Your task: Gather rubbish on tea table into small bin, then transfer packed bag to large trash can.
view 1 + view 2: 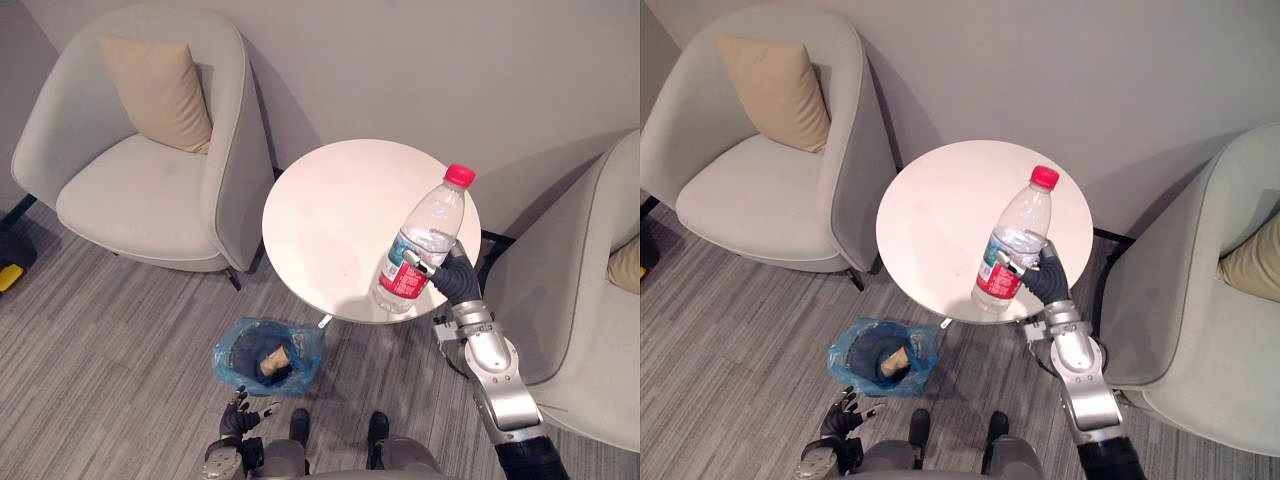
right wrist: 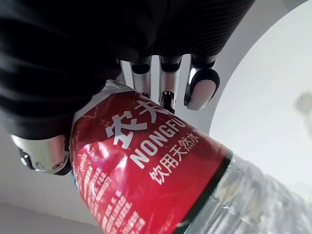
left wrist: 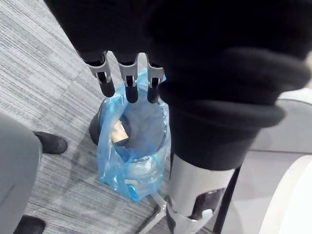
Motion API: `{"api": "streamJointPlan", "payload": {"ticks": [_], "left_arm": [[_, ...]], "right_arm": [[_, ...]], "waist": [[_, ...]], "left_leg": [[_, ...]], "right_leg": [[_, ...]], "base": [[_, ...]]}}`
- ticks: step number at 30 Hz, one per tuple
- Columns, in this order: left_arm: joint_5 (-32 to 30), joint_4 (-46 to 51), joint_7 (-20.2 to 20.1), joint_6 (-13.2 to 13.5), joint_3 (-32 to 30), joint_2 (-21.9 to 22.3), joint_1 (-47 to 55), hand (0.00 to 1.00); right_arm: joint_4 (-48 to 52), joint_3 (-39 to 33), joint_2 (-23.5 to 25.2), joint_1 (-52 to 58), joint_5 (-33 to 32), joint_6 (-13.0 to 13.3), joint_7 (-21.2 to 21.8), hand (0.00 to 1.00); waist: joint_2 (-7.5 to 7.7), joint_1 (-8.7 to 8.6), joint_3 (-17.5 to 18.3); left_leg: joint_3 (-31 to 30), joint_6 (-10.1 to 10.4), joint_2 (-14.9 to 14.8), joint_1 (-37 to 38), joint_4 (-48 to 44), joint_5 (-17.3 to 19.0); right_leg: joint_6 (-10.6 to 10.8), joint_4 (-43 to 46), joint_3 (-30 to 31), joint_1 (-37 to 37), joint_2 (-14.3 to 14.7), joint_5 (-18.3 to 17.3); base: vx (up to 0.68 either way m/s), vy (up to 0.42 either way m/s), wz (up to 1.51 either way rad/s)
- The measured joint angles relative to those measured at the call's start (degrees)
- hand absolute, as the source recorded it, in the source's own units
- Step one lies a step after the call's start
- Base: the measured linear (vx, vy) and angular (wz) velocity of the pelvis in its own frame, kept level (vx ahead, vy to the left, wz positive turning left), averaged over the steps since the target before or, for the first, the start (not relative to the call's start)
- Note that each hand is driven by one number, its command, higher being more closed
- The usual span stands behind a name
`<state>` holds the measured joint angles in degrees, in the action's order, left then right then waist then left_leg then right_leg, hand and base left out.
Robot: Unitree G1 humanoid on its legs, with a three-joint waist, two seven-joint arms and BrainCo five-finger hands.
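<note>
While my right hand (image 1: pixel 455 276) curls round the labelled base of the bottle (image 1: pixel 425 235) above the table's (image 1: pixel 330 210) five o'clock edge, its long tilted neck could lever it loose and drop it short of the bin (image 1: pixel 305 350) at seven o'clock, near my slack, straight-fingered left hand (image 1: pixel 238 412).

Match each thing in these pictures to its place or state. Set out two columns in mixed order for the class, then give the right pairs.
Things:
1. bottle
2. small bin
3. cushion
4. left hand

Places or states:
A. on the armchair
B. open, holding nothing, near the small bin
C. gripped in the right hand
D. on the floor beside the round table, lined with a blue bag

Pairs: 1-C, 2-D, 3-A, 4-B.
</note>
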<state>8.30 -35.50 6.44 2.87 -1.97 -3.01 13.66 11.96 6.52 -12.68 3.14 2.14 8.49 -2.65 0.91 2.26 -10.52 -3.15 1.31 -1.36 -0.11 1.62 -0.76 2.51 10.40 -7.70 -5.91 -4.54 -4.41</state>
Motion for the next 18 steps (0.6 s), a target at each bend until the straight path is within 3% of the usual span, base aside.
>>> {"api": "streamJointPlan", "payload": {"ticks": [12, 16, 17, 18], "left_arm": [[0.0, -2.42, -0.03, -0.19, 0.26, 0.02, 1.08, 0.0], [0.01, -2.42, 0.02, -0.16, 0.3, 0.02, 1.01, 0.0], [0.02, -2.39, 0.07, -0.18, 0.31, 0.07, 1.08, 0.0], [0.02, -2.36, 0.11, -0.2, 0.31, 0.12, 1.16, 0.0]], "right_arm": [[-1.79, 5.49, -0.1, 3.28, 0.92, 0.04, 1.62, 1.0], [-4.26, 6.01, -0.77, 3.3, 2.11, 0.04, 1.33, 1.0], [-4.97, 6.41, -1.51, 3.17, 2.66, 0.03, 1.24, 1.0], [-5.09, 6.64, -1.93, 3.17, 2.99, -0.04, 1.2, 1.0]], "waist": [[-0.45, -0.02, 3.6], [-0.75, -0.1, 3.67], [-0.93, 0.03, 3.61], [-1.01, -0.08, 3.6]], "left_leg": [[-0.64, 0.2, 0.08, 0.85, -0.37, -0.17], [-2.67, 0.23, 0.95, -1.79, -2.39, -0.04], [1.79, -1.55, 0.24, -2.34, -2.7, 2.07], [6.46, -2.04, -0.95, -2.34, -2.72, 2.36]], "right_leg": [[0.01, 0.46, -0.56, 1.07, -0.23, 0.02], [0.18, 2.01, -4.57, 1.46, -1.95, -1.37], [0.2, 2.57, -6.43, 1.83, -2.27, -1.78], [0.27, 2.38, -7.18, 2.29, -2.42, -1.81]], "base": [[-0.02, -0.004, 0.03], [-0.04, 0.007, 0.51], [-0.06, 0.009, 0.8], [-0.03, 0.02, 0.89]]}}
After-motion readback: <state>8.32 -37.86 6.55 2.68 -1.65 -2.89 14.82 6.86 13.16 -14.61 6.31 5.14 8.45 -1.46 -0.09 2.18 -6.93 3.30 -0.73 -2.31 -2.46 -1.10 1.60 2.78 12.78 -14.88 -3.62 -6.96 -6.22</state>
